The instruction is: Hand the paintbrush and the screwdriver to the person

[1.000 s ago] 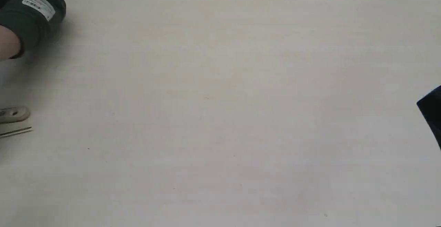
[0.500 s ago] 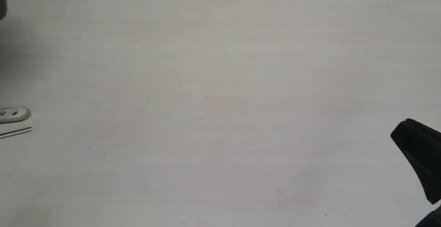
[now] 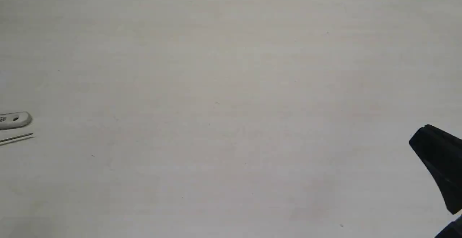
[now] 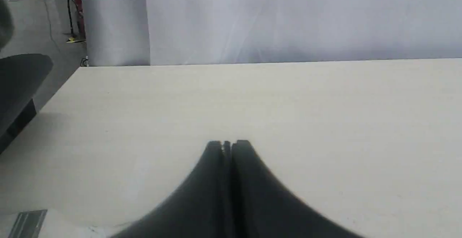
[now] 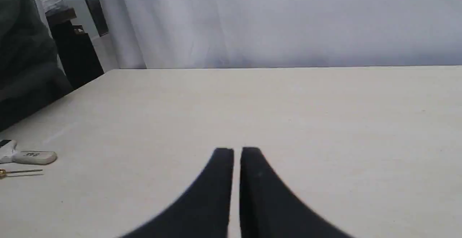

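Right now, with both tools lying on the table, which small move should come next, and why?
Probably open the left gripper: its jaws are closed with nothing between them, and the paintbrush and the screwdriver lie side by side at the left edge of the exterior view, that arm's side. The right gripper, also shut, sits far off at the right edge.

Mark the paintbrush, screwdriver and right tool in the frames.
paintbrush (image 3: 16,119), exterior view, on the handle end with the hole.
screwdriver (image 3: 20,137), exterior view, on the thin metal shaft.
right tool (image 5: 237,151), right wrist view, midway between its fingertips.
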### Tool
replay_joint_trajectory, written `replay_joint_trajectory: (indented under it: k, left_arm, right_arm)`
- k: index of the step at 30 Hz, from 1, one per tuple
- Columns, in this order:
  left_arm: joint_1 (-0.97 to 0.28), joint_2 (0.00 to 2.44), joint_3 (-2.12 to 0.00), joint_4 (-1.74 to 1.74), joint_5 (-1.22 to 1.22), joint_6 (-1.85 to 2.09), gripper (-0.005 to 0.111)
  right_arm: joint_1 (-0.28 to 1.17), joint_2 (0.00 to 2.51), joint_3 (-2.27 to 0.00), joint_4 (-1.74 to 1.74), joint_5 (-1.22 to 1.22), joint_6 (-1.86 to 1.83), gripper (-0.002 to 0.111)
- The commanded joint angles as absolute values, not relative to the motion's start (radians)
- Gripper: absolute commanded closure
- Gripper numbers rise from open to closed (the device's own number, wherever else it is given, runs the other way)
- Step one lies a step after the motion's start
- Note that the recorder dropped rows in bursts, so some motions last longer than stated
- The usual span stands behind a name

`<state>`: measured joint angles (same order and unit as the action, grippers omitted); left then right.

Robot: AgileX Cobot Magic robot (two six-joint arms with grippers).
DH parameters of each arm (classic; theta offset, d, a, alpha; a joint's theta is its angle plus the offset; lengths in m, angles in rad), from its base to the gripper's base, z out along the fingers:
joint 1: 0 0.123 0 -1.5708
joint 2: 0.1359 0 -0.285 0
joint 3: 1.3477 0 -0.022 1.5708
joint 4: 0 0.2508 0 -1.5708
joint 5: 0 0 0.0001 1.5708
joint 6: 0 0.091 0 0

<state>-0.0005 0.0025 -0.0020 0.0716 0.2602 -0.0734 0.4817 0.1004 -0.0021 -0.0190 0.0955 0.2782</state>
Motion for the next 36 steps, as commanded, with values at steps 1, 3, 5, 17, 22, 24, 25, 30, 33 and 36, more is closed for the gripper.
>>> replay_joint_trajectory:
  k: [1, 3, 5, 17, 22, 24, 25, 30, 33, 36]
  left_arm:
    - [-0.005, 0.0, 0.0, 0.07, 0.249, -0.075, 0.107]
    - [-0.005, 0.0, 0.0, 0.07, 0.249, -0.075, 0.107]
    - [-0.005, 0.0, 0.0, 0.067, 0.251, -0.075, 0.107]
    - [-0.005, 0.0, 0.0, 0.067, 0.251, -0.075, 0.107]
    - [-0.005, 0.0, 0.0, 0.067, 0.251, -0.075, 0.107]
    - [-0.005, 0.0, 0.0, 0.067, 0.251, -0.075, 0.107]
    - [-0.005, 0.0, 0.0, 0.067, 0.251, -0.075, 0.107]
    - [-0.005, 0.0, 0.0, 0.067, 0.251, -0.075, 0.107]
    - [-0.005, 0.0, 0.0, 0.067, 0.251, -0.075, 0.107]
    - [-0.005, 0.0, 0.0, 0.071, 0.25, -0.075, 0.107]
  right_arm:
    - [0.48, 0.097, 0.0, -0.059, 0.106, 0.281, 0.104]
    - [0.48, 0.097, 0.0, -0.082, 0.106, 0.281, 0.104]
    - [0.48, 0.097, 0.0, -0.108, 0.106, 0.281, 0.104]
    - [0.262, 0.0, 0.0, -0.12, 0.245, 0.24, 0.104]
    - [0.165, 0.0, 0.0, -0.12, 0.269, 0.24, 0.104]
    - [0.131, 0.0, 0.0, -0.12, 0.288, 0.24, 0.104]
    - [0.116, 0.0, 0.0, -0.12, 0.295, 0.24, 0.104]
    - [0.077, 0.0, 0.0, -0.127, 0.332, 0.24, 0.104]
    - [0.077, 0.0, 0.0, -0.132, 0.344, 0.24, 0.104]
    - [0.077, 0.0, 0.0, -0.147, 0.344, 0.24, 0.104]
